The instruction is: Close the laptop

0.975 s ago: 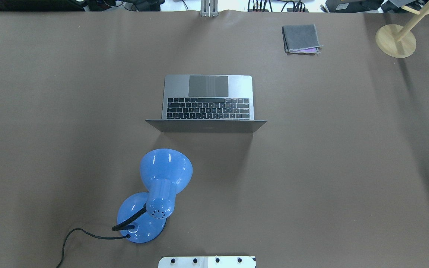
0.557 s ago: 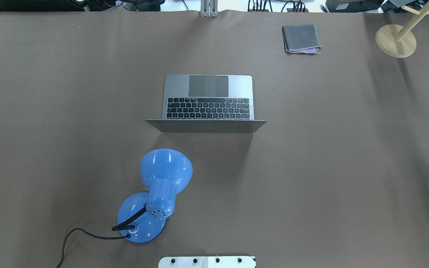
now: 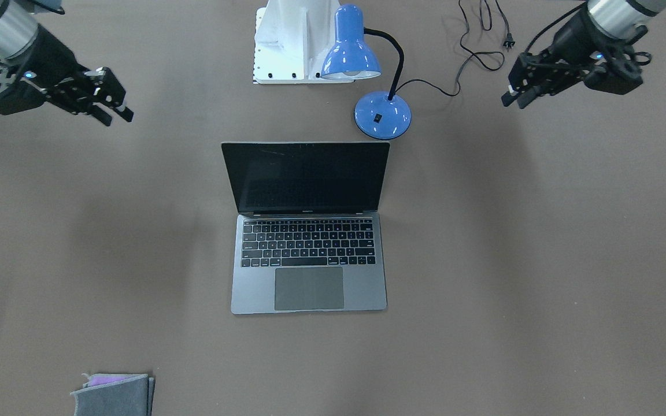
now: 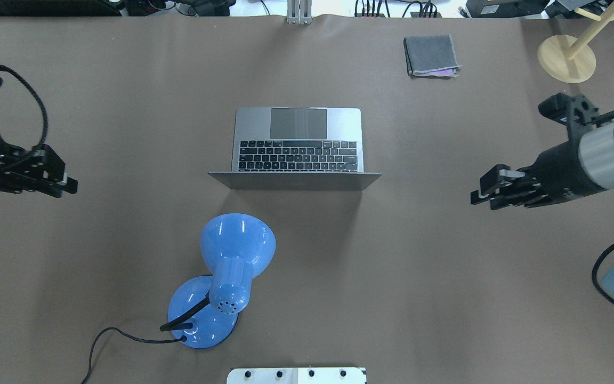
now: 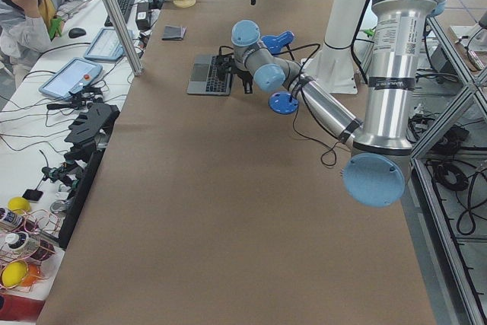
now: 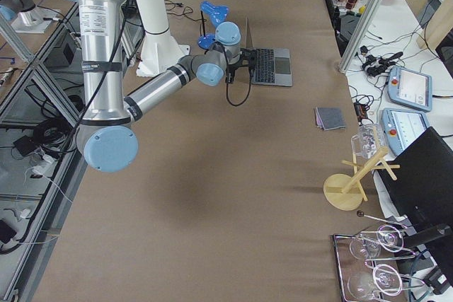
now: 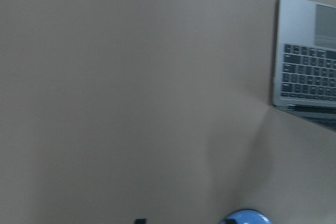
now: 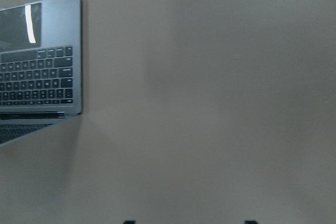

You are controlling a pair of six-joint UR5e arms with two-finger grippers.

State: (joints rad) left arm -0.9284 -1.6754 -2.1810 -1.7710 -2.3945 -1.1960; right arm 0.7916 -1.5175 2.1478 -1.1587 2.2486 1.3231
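Slim space-grey metal laptop (image 4: 296, 128) open at centre of brown table (image 4: 126, 80); left gripper (image 4: 71, 185), right gripper (image 4: 482, 198) near end edges, both about half open.

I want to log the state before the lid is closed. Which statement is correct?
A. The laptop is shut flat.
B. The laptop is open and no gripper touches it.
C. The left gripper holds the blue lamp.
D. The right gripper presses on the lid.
B: the laptop shows its keyboard and dark screen with the lid raised, and the left gripper and the right gripper are out to its sides, well apart from it.
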